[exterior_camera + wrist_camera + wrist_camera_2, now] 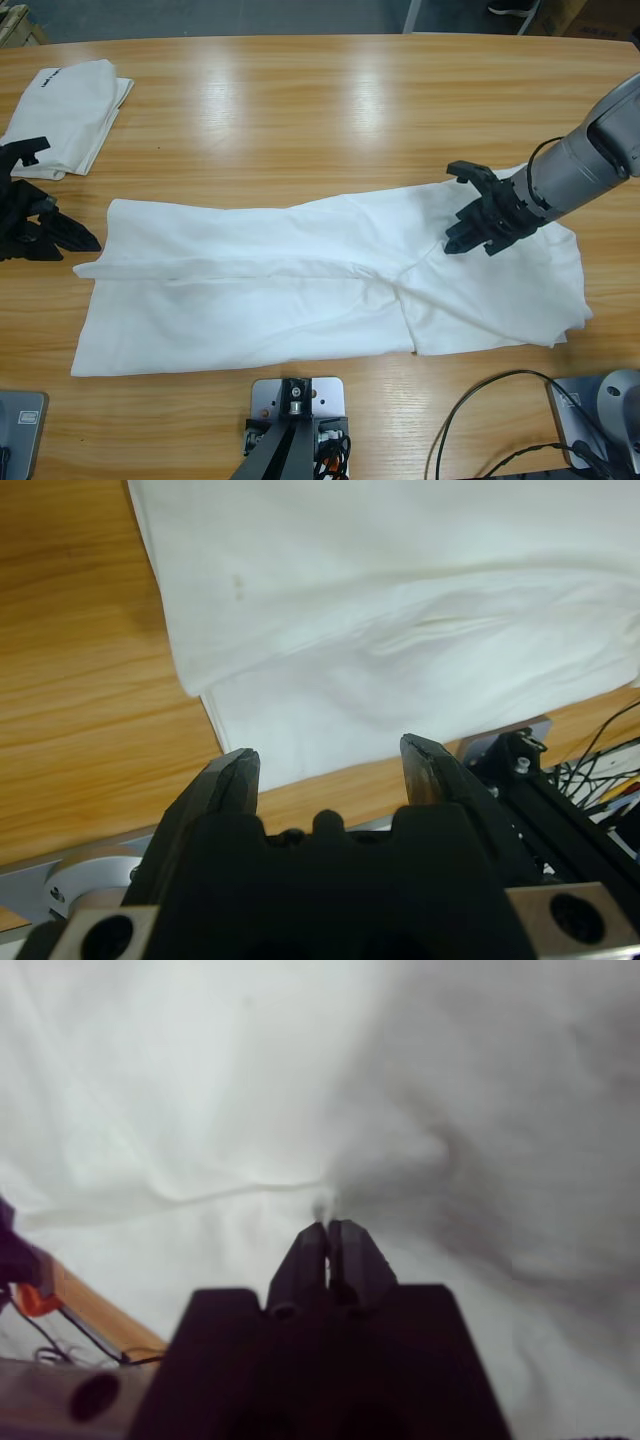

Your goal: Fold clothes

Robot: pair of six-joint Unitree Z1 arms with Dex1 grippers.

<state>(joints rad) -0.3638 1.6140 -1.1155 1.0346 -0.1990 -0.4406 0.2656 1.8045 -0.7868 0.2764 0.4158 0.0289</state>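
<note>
High view: wooden table [330, 100] carries a long white T-shirt [260, 290] folded lengthwise across the middle; a second folded T-shirt [65, 110] lies at the far left corner. Right gripper [328, 1228] sits over the long shirt's right end, jaws closed, pinching a nub of cloth. Left gripper [330, 765], jaws apart and empty, sits just off the shirt's left edge.

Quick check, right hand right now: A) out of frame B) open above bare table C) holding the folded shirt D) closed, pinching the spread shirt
D: in the right wrist view the right hand has its jaws pressed together on a pinch of the spread shirt; the folded shirt lies untouched at the far corner.
</note>
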